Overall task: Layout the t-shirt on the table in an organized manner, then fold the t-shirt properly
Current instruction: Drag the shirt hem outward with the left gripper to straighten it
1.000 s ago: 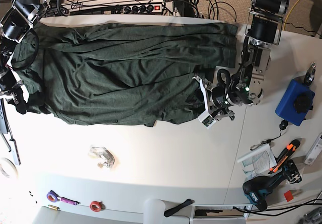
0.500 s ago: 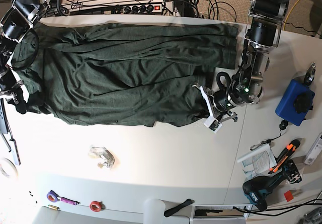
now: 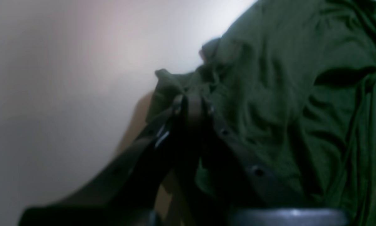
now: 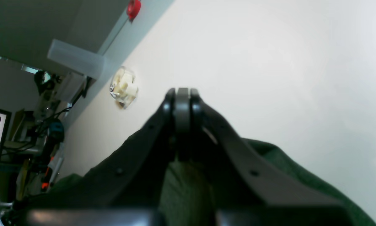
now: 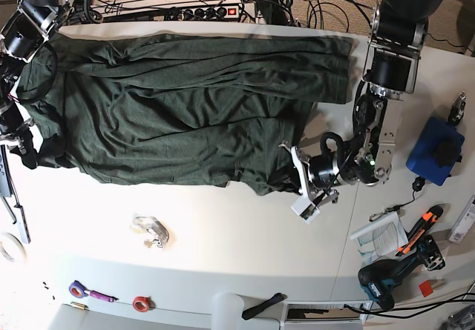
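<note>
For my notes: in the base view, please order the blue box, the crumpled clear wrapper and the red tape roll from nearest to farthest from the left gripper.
From the left gripper:
1. Blue box, toward the image's right edge.
2. Crumpled clear wrapper, lower left.
3. Red tape roll, at the bottom edge.

Left arm point(image 5: 384, 85): black-and-silver housings, white plastic pieces near the end effector point(image 5: 297, 168), looped black cable. Both end effectors point(image 4: 182, 94) have matte black fingers point(image 3: 235, 141) with small round screws.

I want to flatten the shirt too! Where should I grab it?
Grab the t-shirt at a loose corner of its near edge, coming in from the bare table side. The left gripper pinches exactly such a bunched corner.
</note>
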### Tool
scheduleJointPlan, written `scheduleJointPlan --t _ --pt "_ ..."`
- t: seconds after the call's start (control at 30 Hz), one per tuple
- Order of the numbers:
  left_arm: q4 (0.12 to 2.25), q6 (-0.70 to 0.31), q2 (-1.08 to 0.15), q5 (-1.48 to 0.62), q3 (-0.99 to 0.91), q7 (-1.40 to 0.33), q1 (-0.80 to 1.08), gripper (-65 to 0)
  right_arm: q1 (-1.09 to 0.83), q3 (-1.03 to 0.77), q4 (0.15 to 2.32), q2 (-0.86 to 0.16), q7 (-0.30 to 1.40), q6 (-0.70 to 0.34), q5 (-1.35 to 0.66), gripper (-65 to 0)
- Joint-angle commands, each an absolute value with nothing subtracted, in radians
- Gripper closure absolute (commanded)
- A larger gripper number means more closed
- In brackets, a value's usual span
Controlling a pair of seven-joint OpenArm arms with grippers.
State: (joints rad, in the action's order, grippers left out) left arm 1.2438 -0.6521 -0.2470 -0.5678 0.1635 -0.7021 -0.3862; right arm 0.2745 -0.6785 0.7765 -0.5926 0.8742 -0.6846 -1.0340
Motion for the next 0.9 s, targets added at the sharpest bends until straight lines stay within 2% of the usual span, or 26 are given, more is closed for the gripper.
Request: scheduleJointPlan --t 0.0,0.17,0.23,0.43,0.63,0.77,0.87 --pt "1.262 -0.656 -0.253 -0.589 0.160 -0.686 -0.427 0.0 0.294 -0.682 0.795 -0.624 0.838 -0.698 -1.058 0.0" --pt "1.262 -0.660 -0.253 -0.608 0.159 -0.703 -0.453 0.0 0.309 -0.682 0.795 -0.625 0.757 -0.698 -1.058 0.0" --pt "1.262 -0.698 -0.256 -0.632 0.147 -0.707 -0.459 0.0 0.334 -0.682 0.795 -0.627 0.765 -0.698 -1.054 0.0" --pt "1.262 -0.698 -0.256 -0.783 0.065 -0.849 -0.483 0.0 0.401 -0.682 0.795 -0.629 0.809 -0.698 -1.050 0.0" --pt "1.262 -0.698 -0.293 -0.815 0.027 -0.947 -0.484 0.0 0.405 -0.682 0.795 -0.629 0.813 -0.698 -1.050 0.0" --pt "1.262 -0.698 -0.356 -1.025 0.018 -0.992 -0.484 0.0 0.397 -0.683 0.801 -0.632 0.885 -0.698 -1.124 0.0" --pt "1.263 -0.698 -0.372 -1.159 -0.021 -1.113 -0.482 0.0 0.393 -0.683 0.846 -0.631 1.007 -0.698 -1.190 0.0"
